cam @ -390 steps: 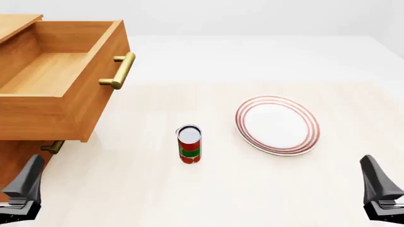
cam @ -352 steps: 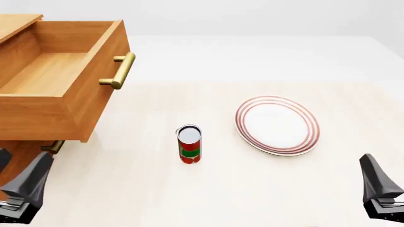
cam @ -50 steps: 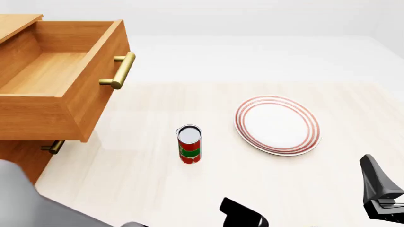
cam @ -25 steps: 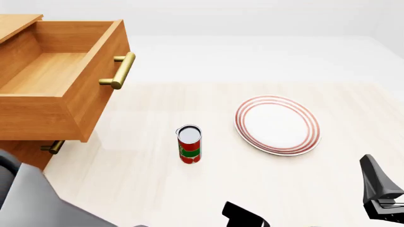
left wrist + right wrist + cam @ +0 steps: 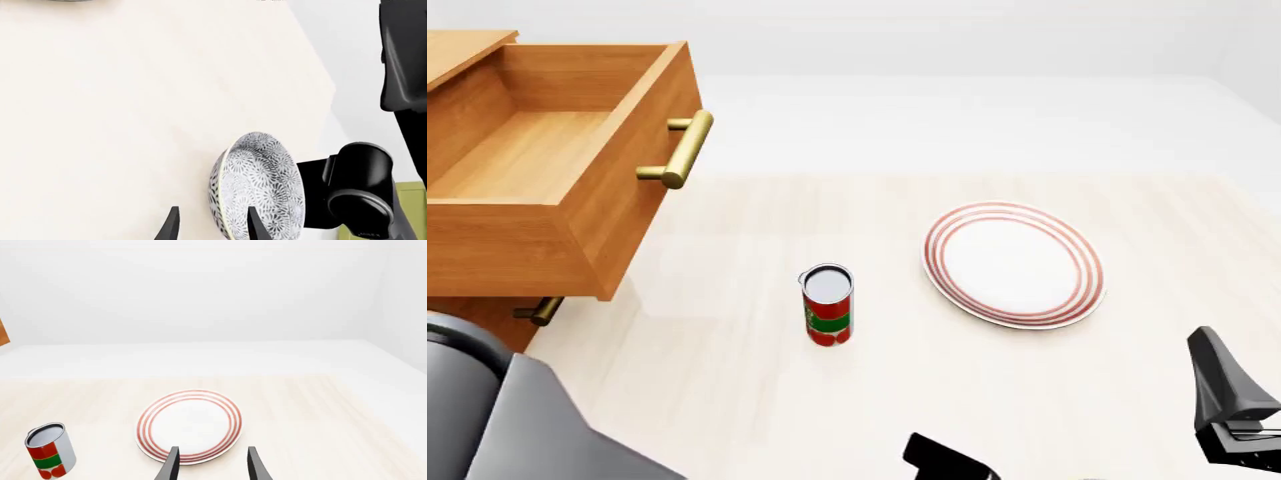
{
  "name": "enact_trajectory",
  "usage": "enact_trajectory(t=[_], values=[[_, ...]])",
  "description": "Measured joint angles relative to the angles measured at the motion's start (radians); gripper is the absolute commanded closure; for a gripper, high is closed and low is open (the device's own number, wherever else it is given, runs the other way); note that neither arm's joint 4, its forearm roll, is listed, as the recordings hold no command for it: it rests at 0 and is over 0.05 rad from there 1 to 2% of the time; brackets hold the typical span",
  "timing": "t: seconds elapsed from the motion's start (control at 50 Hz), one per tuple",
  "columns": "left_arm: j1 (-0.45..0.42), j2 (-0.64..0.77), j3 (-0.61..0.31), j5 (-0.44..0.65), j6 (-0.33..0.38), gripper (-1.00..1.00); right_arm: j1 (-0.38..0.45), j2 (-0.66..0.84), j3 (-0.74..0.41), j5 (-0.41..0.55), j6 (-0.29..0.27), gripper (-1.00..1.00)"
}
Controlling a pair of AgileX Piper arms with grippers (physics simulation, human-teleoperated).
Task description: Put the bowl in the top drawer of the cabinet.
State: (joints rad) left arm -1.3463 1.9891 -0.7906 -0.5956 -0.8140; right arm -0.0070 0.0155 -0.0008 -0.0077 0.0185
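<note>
The bowl (image 5: 259, 187), white with a dense blue-grey floral pattern, rests on the table near its edge and shows only in the left wrist view. My left gripper (image 5: 211, 229) is open right at it, the bowl's rim standing between the two fingers. In the front view only a black tip of that gripper (image 5: 941, 461) shows at the bottom edge, and the bowl is out of frame. The top drawer (image 5: 574, 165) of the cabinet (image 5: 474, 335) stands pulled out and empty at the far left. My right gripper (image 5: 211, 467) is open and holds nothing, low at the right (image 5: 1228, 410).
A red and green can (image 5: 827, 305) stands mid-table, and a white plate with red rings (image 5: 1014, 265) lies to its right. The lower drawer's brass handle (image 5: 541, 310) peeks out under the top drawer. My grey left arm (image 5: 521, 430) fills the bottom left corner.
</note>
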Motion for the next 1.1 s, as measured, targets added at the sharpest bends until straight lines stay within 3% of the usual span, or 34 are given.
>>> enact_trajectory(t=[0.08, 0.1, 0.44, 1.1], values=[[-0.001, 0.005, -0.002, -0.005, -0.003, -1.00, 0.000, 0.000, 0.000, 0.000, 0.000, -1.00], [-0.001, 0.005, -0.003, -0.006, -0.003, 1.00, 0.000, 0.000, 0.000, 0.000, 0.000, -1.00], [0.024, -0.009, 0.014, -0.004, 0.003, 1.00, 0.000, 0.000, 0.000, 0.000, 0.000, -1.00], [0.104, -0.187, 0.044, 0.110, 0.050, 1.00, 0.000, 0.000, 0.000, 0.000, 0.000, -1.00]])
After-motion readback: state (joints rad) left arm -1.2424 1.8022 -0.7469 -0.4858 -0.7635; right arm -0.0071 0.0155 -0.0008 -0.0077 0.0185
